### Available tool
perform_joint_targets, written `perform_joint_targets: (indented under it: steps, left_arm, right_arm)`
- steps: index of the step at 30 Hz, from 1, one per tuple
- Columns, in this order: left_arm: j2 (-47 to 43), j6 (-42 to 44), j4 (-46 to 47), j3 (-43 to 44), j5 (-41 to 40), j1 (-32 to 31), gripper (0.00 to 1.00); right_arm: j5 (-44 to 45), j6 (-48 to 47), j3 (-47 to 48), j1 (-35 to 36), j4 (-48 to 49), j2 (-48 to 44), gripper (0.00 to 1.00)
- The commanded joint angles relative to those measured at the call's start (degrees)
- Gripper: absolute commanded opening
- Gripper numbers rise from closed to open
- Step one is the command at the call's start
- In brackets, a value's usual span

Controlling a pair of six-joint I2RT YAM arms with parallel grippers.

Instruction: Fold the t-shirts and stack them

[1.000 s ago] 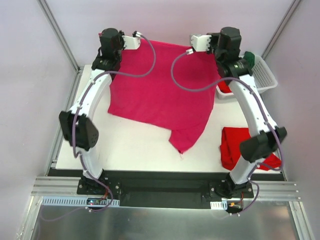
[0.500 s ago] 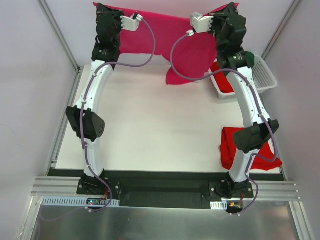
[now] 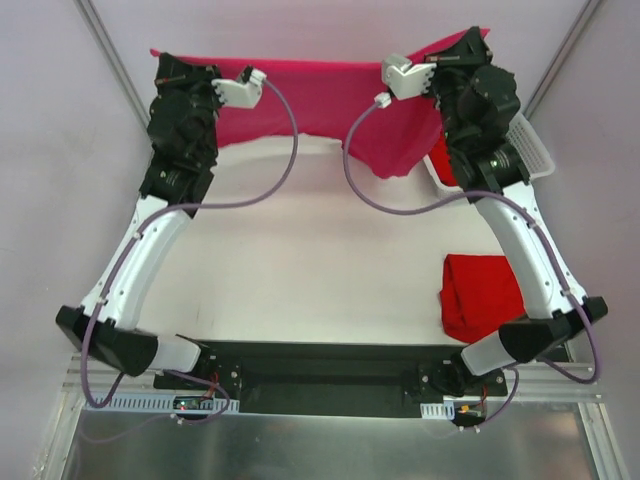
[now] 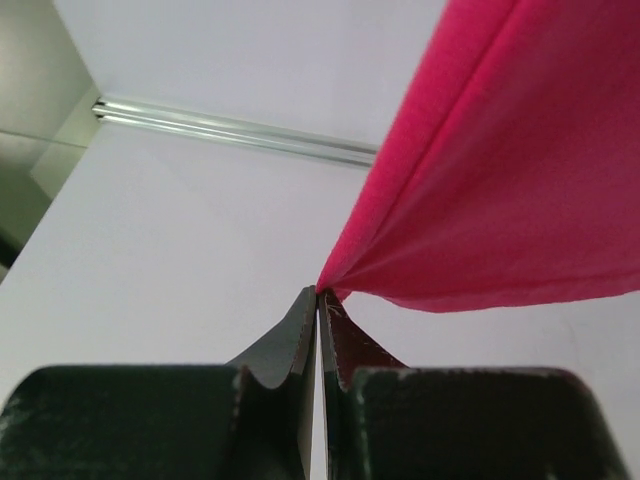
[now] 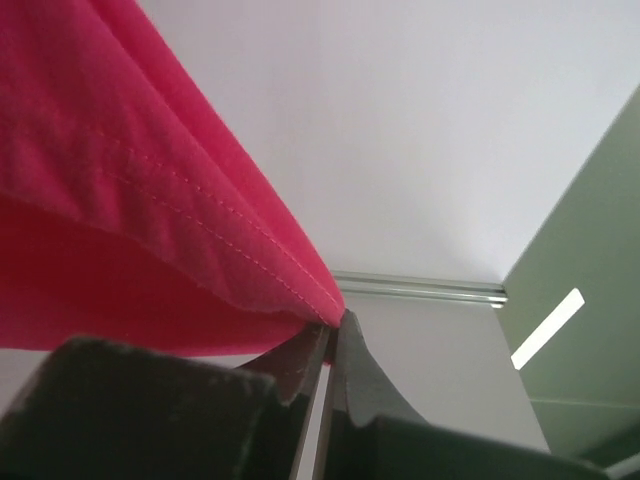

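A magenta-pink t-shirt [image 3: 330, 95] hangs in the air, stretched between my two grippers over the far part of the white table [image 3: 300, 260]. My left gripper [image 3: 160, 55] is shut on the shirt's left corner. In the left wrist view the gripper [image 4: 320, 292] pinches the cloth [image 4: 500, 180] at its tips. My right gripper [image 3: 480, 35] is shut on the right corner. In the right wrist view the gripper [image 5: 335, 320] pinches the hemmed edge [image 5: 120, 220]. A folded bright red t-shirt [image 3: 480, 295] lies at the table's near right. The dark green shirt is hidden.
A white slotted basket [image 3: 535, 150] stands at the far right, mostly behind my right arm, with red cloth [image 3: 447, 175] showing at its left side. Metal frame posts [image 3: 110, 60] rise at the back corners. Grey walls close in the sides.
The magenta-pink shirt already hung from both grippers a second ago. Both grippers have lifted it and pulled its top edge wider and higher; both arms now reach up further.
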Motion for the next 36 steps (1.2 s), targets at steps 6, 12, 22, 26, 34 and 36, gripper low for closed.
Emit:
perform_joint_targets:
  steps: [6,12,22,26,34,36]
  left_arm:
    - [-18.3,-6.8,-12.6,-14.5,-9.6,-8.1,0.00]
    - [-22.7,-4.7,-20.9,-5.2,-7.6,-11.0,0.00]
    - [-25.1,-1.8,-20.9,0.9,-0.4,-11.9,0.00]
    - [-23.8,-3.8,-21.0,-0.8,1.4,-11.8,0.00]
    - [-21.7,-14.8,-21.5,-17.5,7.7,-8.1,0.00]
    - [-19.6,-16.8,-21.5,-19.3,12.3,-3.7,0.00]
  right_arm:
    - [12.9,8.3,-13.1,8.6,-13.6,-17.5,0.01]
    - [14.9,8.6,-7.3,11.4,-22.9,-21.8,0.01]
    - [9.1,-0.9,-2.1,12.3,-20.3,-23.0,0.01]
    - [6.6,-0.9,0.6,11.5,-20.0,-19.6,0.01]
    - [-0.9,11.4,-9.8,4.3,-20.1,-17.1,0.01]
    - [-4.5,14.0,-12.9,0.7,-18.7,-15.8,0.01]
